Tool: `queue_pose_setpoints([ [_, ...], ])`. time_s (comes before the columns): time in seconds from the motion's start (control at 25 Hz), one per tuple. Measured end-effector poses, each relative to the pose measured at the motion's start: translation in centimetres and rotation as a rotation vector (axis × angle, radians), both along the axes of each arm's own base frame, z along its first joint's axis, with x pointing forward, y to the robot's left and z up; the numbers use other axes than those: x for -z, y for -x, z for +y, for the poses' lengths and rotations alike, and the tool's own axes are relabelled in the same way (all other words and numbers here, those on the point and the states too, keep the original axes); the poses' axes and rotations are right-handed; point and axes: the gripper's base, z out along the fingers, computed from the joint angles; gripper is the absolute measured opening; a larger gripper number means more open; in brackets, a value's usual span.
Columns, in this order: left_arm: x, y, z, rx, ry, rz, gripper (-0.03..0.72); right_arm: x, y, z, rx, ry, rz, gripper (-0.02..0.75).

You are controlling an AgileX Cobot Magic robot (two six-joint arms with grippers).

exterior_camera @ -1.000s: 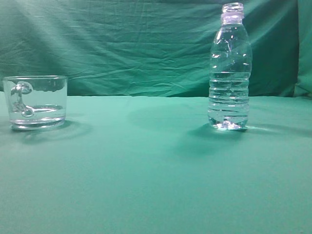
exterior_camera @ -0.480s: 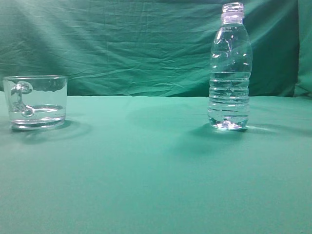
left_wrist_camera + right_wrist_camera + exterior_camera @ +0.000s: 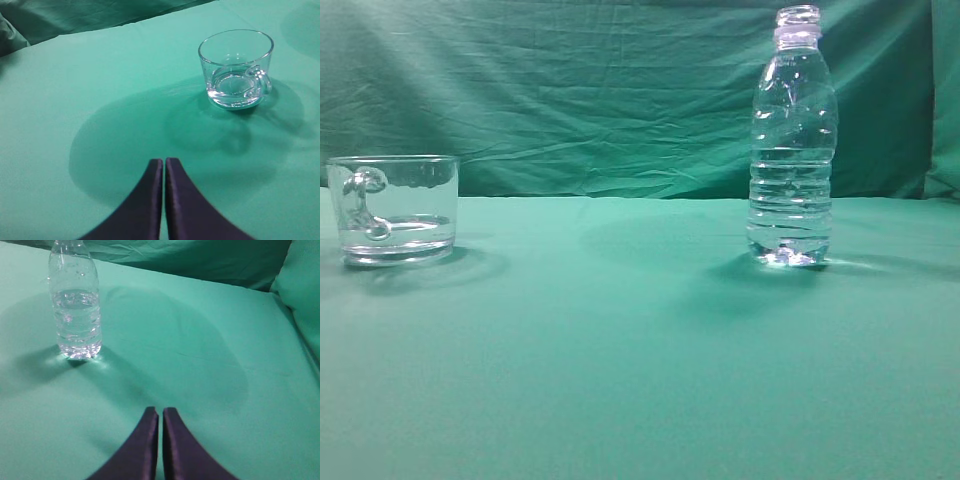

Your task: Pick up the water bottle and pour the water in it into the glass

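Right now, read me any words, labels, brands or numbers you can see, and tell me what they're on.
None to read.
The water bottle is clear, with no label showing.
The glass is plain, no marking.
The green cloth carries no print.

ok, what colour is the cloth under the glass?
Plain green, no pattern. The cloth under the glass shows best in the left wrist view.
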Motion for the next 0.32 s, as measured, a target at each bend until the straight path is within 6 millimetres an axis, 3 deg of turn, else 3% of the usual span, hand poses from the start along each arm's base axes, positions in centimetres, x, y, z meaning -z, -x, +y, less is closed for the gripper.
queue_pose_setpoints([
  [0.32,0.00,0.00,0.00,0.000,0.000,0.000,0.000,0.00,0.00,0.00,0.000,0.000,0.000,0.000],
])
